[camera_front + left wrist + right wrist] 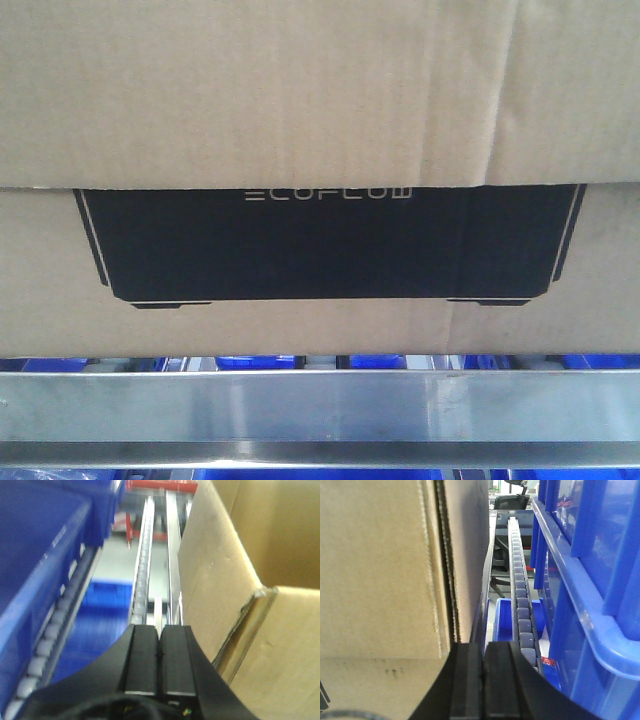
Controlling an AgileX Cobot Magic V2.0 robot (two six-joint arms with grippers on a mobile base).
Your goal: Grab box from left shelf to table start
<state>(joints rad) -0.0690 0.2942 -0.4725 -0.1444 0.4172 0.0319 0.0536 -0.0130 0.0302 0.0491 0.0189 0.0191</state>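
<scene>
1. Nearest in the left wrist view, the left gripper (159,630) is seen with its two black fingers pressed flat together; nothing is held between them.
2. In the right wrist view, the right gripper (483,647) is likewise closed and empty.
3. Just beside both, the cardboard box (240,580) is found. Its end wall lies to the right of the left gripper and to the left of the right gripper, so the box is flanked by the two arms. Neither arm is clearly the nearer. Whether either gripper touches the cardboard cannot be told.
4. On the outer side of each gripper, blue plastic bins (590,580) are stacked, and a roller track (142,565) is seen running away into the shelf (500,410).
5. In the front view the box fills the frame. Its long axis is laid side to side, parallel to the silver front rail (320,405) and just behind it. The deep lid (300,90) overlaps the top of the black ECOFLOW panel (330,250).
6. The box is judged not yet lifted off the shelf; the table is not shown in any view. The coming move is judged to need both grippers pressed inward on opposite end walls, with the box then drawn back over the rail.
7. Farthest off, a red frame (160,486) is glimpsed, blurred.
</scene>
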